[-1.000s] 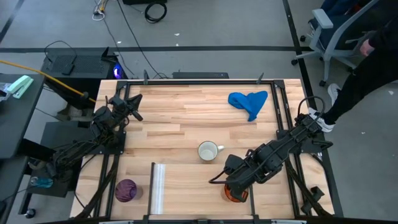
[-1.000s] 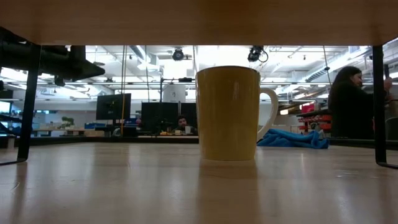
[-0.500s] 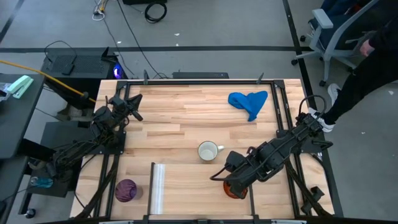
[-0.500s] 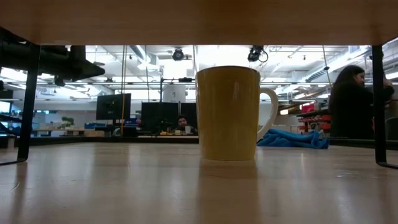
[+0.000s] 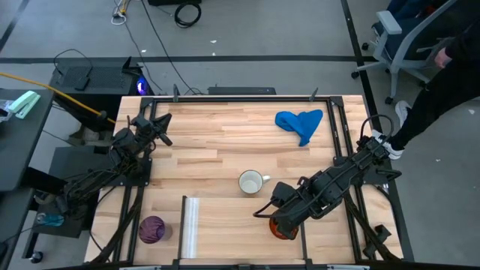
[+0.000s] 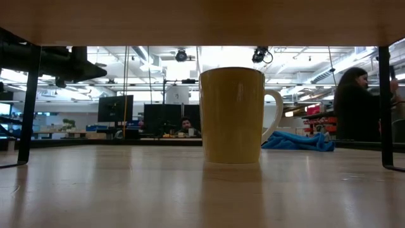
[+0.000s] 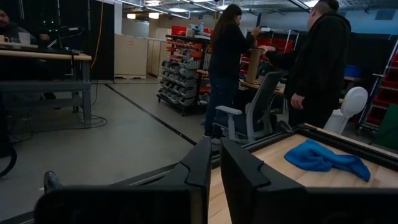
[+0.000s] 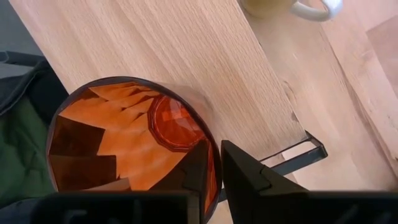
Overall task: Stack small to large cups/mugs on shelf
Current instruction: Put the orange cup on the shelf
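Note:
The orange patterned cup [image 5: 285, 229] [image 8: 124, 143] stands upright at the right end of the wooden shelf [image 5: 225, 225]. My right gripper [image 5: 279, 217] [image 8: 216, 155] points down over it, open by a narrow gap, its fingers astride the cup's rim. The purple cup [image 5: 152, 229] stands on the table, left of the shelf, whose left end has a pale flat strip [image 5: 190, 225]. The white mug [image 5: 250, 182] [image 6: 232, 114] stands on its base on the table, just beyond the shelf. My left gripper [image 5: 162, 124] [image 7: 216, 149] waits level at the table's left edge, shut to a slit on nothing. My right gripper comes at the orange cup from above, one finger [image 8: 198, 169] inside and one [image 8: 242, 171] outside the rim [image 8: 210, 138]. The gap looks wider than the wall, and I cannot tell whether either finger touches it.
A blue cloth [image 5: 300, 122] [image 6: 297, 140] lies at the table's far right. The shelf's underside [image 6: 202, 22] and its dark posts [image 6: 384, 101] frame the low view. A dark bracket [image 8: 305, 149] sits at the shelf's edge. A person and a chair [image 5: 442, 75] are beyond the table's right side.

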Available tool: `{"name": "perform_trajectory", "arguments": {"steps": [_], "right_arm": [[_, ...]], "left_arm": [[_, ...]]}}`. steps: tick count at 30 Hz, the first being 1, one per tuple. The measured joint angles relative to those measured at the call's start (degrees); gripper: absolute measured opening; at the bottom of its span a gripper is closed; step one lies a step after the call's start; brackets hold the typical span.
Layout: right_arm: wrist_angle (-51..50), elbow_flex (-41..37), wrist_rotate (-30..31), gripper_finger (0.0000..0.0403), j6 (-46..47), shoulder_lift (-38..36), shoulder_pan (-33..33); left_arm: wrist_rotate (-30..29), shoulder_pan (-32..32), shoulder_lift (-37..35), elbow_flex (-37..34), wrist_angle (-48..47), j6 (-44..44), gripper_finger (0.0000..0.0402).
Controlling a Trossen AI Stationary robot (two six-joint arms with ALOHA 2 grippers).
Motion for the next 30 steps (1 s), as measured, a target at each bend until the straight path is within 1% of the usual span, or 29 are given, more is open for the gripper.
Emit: {"name": "perform_trajectory", "arguments": {"steps": [5,13,18,25,30], "right_arm": [[0.02,0.00,0.36,0.0053,0.02,-0.41,0.02],[0.04,0.02,4.03,0.0053,2.37,-4.10,0.77],[0.03,0.07,7.94,0.0053,2.99,-7.61,1.63],[0.04,0.07,15.11,0.0053,2.76,-13.37,1.73],[0.04,0.07,21.99,0.0052,-0.18,-17.69,-0.65]], "left_arm": [[0.00,0.00,0.00,0.00,0.02,0.01,0.0043],[0.00,0.00,0.00,0.00,0.00,0.01,0.0041],[0.00,0.00,0.00,-0.02,0.00,0.60,0.0040],[0.00,0.01,0.00,0.00,0.00,0.63,0.0044],[0.00,0.01,0.00,-0.02,0.00,0.50,0.0038]]}}
